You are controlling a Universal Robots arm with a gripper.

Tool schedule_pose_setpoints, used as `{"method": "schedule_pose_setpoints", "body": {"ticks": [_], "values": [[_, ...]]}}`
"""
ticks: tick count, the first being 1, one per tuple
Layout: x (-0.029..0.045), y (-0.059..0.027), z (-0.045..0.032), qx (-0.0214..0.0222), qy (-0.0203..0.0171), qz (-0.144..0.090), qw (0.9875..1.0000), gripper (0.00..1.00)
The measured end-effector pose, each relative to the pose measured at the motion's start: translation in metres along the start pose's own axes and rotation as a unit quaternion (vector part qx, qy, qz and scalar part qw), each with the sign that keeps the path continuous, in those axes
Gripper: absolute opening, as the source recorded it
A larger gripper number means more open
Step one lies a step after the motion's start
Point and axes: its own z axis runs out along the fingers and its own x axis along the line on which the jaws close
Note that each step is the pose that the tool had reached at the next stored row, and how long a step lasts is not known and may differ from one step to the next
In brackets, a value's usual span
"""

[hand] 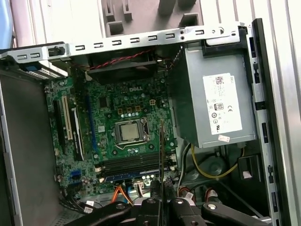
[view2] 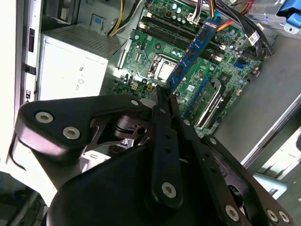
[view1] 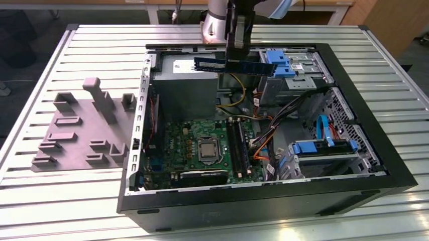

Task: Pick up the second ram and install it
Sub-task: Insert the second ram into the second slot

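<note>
Overhead, gripper (view1: pixel 236 56) closed tight on the second ram (view1: pixel 249 67), stick held level, above the open computer case (view1: pixel 268 203).

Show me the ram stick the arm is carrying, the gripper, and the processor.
second ram (view2: pixel 195 47), second wrist view, middle of the blue board's free length.
gripper (view1: pixel 236 59), exterior view, between its fingertips, where they clamp the stick.
processor (hand: pixel 128 132), first wrist view, centre of its metal lid.
</note>
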Motion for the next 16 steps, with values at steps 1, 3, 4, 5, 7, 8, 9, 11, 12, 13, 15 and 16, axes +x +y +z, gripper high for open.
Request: {"method": "schedule_pose_setpoints", "body": {"ticks": [1,3,4,5,7,8,9,11,12,13,15,16], "values": [[0.0000,0.0000,0.0002,0.0003,-0.0001,0.006,1.0000,0.14],[0.0000,0.0000,0.0004,0.0010,-0.0002,0.017,0.9998,0.14],[0.0000,0.0000,0.0006,0.0014,-0.0003,0.024,0.9997,0.14],[0.0000,0.0000,0.0008,0.0018,-0.0003,0.031,0.9995,0.14],[0.0001,0.0000,0.0012,0.0028,-0.0004,0.047,0.9989,0.14],[0.0001,0.0000,0.0015,0.0033,-0.0005,0.055,0.9985,0.14],[0.0001,0.0000,0.0017,0.0038,-0.0006,0.064,0.9979,0.14],[0.0001,0.0000,0.0022,0.0049,-0.0008,0.082,0.9966,0.14],[0.0002,0.0000,0.0025,0.0054,-0.0008,0.091,0.9958,0.14],[0.0002,0.0000,0.0028,0.0060,-0.0009,0.101,0.9949,0.14],[0.0002,0.0000,0.0032,0.0071,-0.0010,0.119,0.9929,0.14],[0.0002,0.0000,0.0033,0.0075,-0.0010,0.125,0.9921,0.14]]}}
